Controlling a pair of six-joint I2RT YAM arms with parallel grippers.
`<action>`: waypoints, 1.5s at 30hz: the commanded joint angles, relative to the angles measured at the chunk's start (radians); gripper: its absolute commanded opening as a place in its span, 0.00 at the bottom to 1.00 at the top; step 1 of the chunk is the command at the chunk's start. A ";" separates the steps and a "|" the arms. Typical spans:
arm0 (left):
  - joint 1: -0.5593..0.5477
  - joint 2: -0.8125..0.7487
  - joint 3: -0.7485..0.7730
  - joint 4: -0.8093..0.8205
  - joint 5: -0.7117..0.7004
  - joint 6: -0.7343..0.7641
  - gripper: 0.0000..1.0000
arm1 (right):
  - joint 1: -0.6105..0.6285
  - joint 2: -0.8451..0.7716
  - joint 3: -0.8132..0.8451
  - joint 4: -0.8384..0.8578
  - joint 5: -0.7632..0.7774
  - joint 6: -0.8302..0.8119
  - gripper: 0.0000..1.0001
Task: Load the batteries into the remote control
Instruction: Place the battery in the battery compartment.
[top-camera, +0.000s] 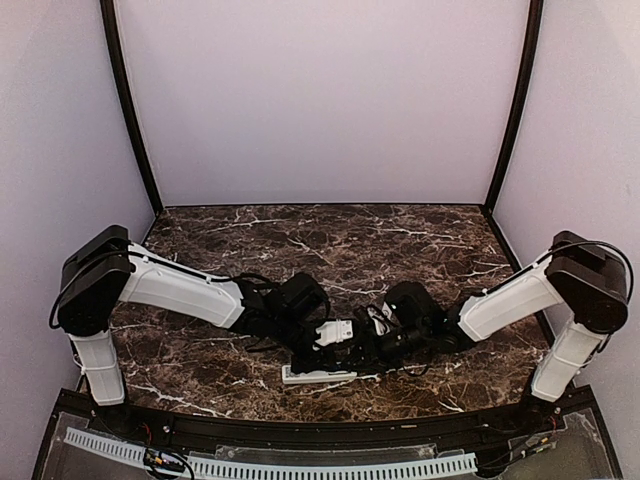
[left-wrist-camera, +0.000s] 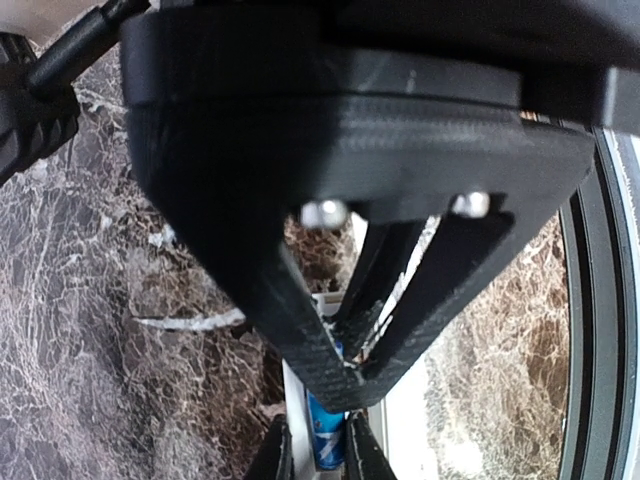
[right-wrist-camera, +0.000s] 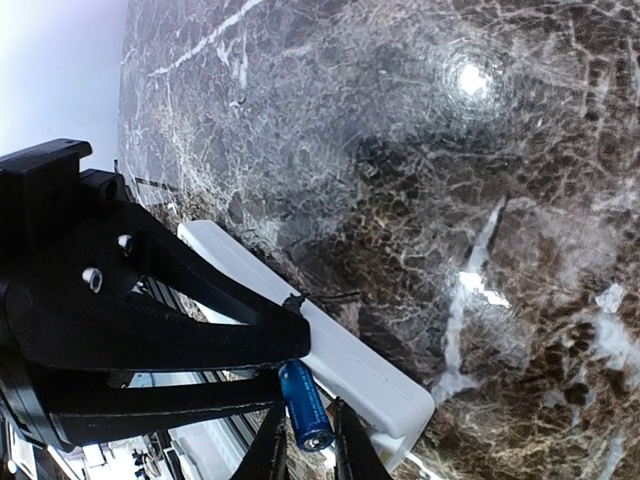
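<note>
Blue batt. (right-wrist-camera: 305, 405) by white remote ctrl (right-wrist-camera: 350, 365)

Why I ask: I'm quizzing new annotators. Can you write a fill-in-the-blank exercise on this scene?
1. The battery between the right hand's fingertips is ___ in colour.
2. The remote control lying on the table is ___ in colour.
3. The table top has a dark, white-veined ___ pattern.
Missing words: blue; white; marble.
</note>
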 joint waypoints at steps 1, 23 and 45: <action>-0.033 0.025 -0.009 -0.169 -0.005 0.030 0.00 | 0.013 -0.035 0.044 -0.147 0.077 -0.055 0.17; -0.033 0.043 -0.001 -0.185 -0.007 0.027 0.00 | 0.005 -0.091 0.121 -0.259 0.087 -0.091 0.20; -0.001 -0.090 0.052 -0.137 0.011 -0.024 0.14 | -0.014 -0.141 0.138 -0.347 0.116 -0.122 0.20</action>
